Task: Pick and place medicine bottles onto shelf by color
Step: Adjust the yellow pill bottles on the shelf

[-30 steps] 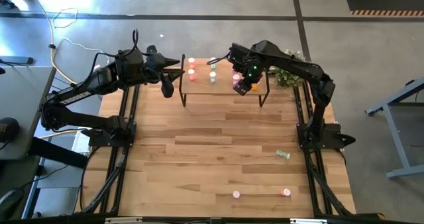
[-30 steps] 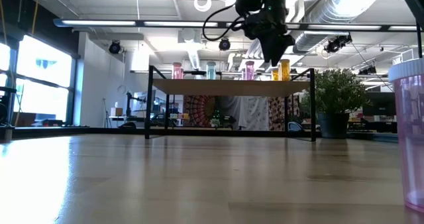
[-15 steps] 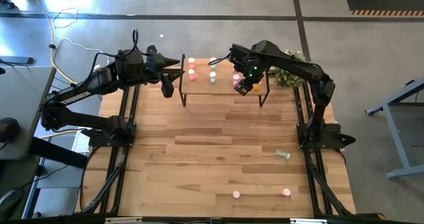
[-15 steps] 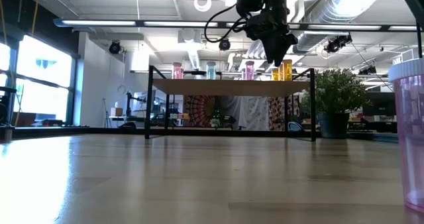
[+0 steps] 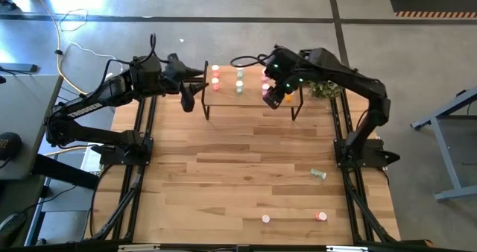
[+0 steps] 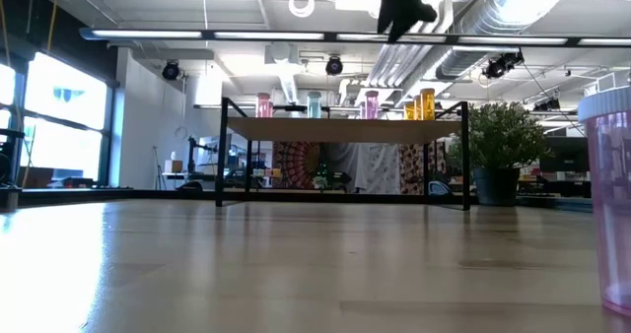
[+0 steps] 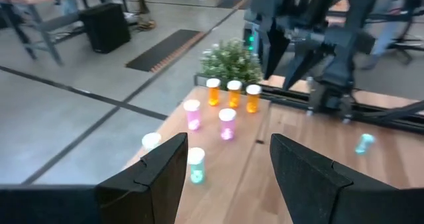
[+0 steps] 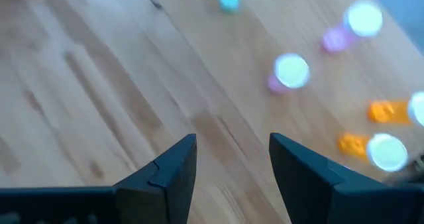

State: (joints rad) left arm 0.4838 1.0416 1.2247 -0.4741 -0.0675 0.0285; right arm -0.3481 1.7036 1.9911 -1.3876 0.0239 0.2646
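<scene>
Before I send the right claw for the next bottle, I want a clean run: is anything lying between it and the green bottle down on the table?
Nothing visible: bare planks lie between the open right claw above the shelf and the green bottle.

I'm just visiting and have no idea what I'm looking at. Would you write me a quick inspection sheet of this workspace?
Surface: plank table, mostly bare.
Job's things: shelf at the far edge holds red, green, pink and orange bottles; a green bottle lies near the right arm's base; two pink bottles stand at the near edge.
Clutter: potted plant beside the shelf.
Grippers: left gripper open, beside the shelf's left end; right gripper open and empty, above the shelf's right end.
Cables: loose cables on the floor, far left.
Surroundings: grey floor, lit workshop; nobody seen.
</scene>
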